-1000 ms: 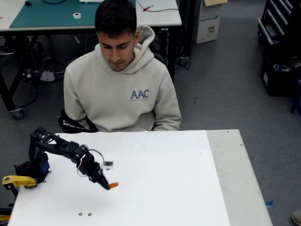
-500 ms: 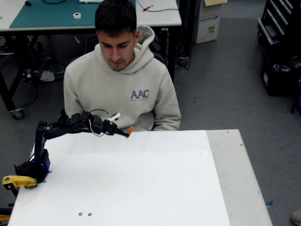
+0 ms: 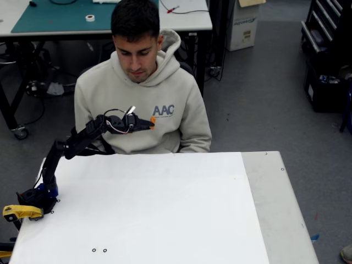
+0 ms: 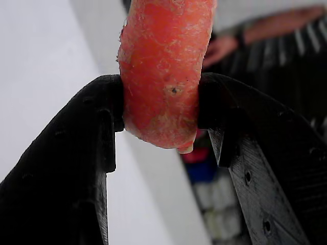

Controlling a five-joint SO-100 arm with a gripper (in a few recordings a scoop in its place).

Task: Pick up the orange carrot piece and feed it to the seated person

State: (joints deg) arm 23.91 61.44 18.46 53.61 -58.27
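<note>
In the fixed view the black arm [image 3: 71, 146] rises from its blue base [image 3: 39, 197] at the worktop's nine o'clock edge and reaches up toward two o'clock, ending level with the chest of the seated person [image 3: 140, 99]. The pincer [image 3: 149, 122] is clamped on the orange carrot piece [image 3: 152, 119], which sits at the very tip, raised well above the white worktop [image 3: 165, 209] and in front of the grey hoodie, just at nine o'clock of the printed letters [image 3: 163, 110]. The carrot is below the person's chin, apart from the face. The person sits behind the worktop's twelve o'clock edge, head tilted down toward the arm. A thin black cable [image 3: 113, 124] loops over the wrist section.

In the wrist view the carrot piece [image 4: 163, 76] stands close to upright between the two black fingers [image 4: 66, 168], gripped on both flanks; its rounded lower end hangs free below the contact points and its upper end runs out of frame at twelve o'clock. Its surface is rough with a small dark speck. Behind, blurred, the white worktop [image 4: 41, 76] lies toward nine o'clock and a hand [image 4: 219, 48] shows toward one o'clock.

A yellow clamp [image 3: 19, 212] holds the base to the worktop at its eight o'clock corner.
</note>
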